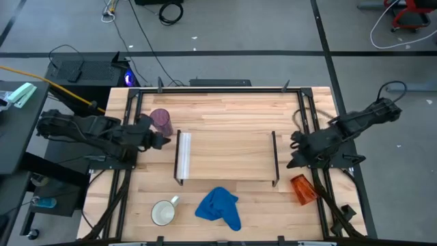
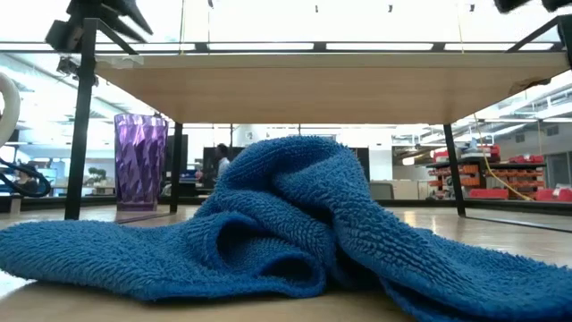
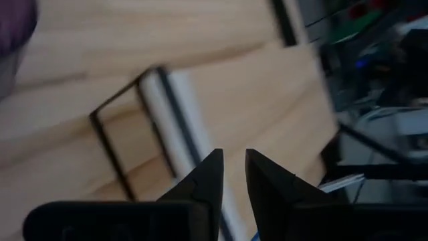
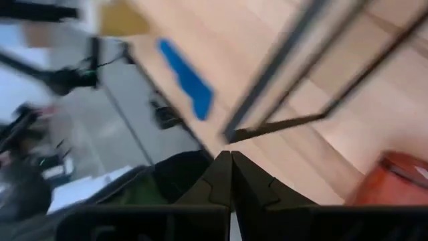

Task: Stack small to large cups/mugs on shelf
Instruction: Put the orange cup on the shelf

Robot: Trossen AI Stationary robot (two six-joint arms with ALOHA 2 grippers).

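The shelf [image 1: 229, 156] stands mid-table on thin black legs, its white strip [image 1: 184, 154] at the left end. A purple cup [image 1: 161, 121] stands upright on the table beside the shelf's far left corner. Near the front left, a white mug [image 1: 164, 212] stands on its base. An orange cup [image 1: 302, 189] lies on its side off the shelf's near right corner. My left gripper [image 1: 164, 141] hovers left of the shelf, near the purple cup, slightly open [image 3: 233, 164] and empty. My right gripper [image 1: 295, 154] hovers at the shelf's right end, shut [image 4: 231, 161] on nothing.
A crumpled blue cloth [image 1: 220, 207] lies in front of the shelf, between the mug and the orange cup. Black rails [image 1: 117, 184] run along the table's left and right sides. The shelf's top is bare wood.
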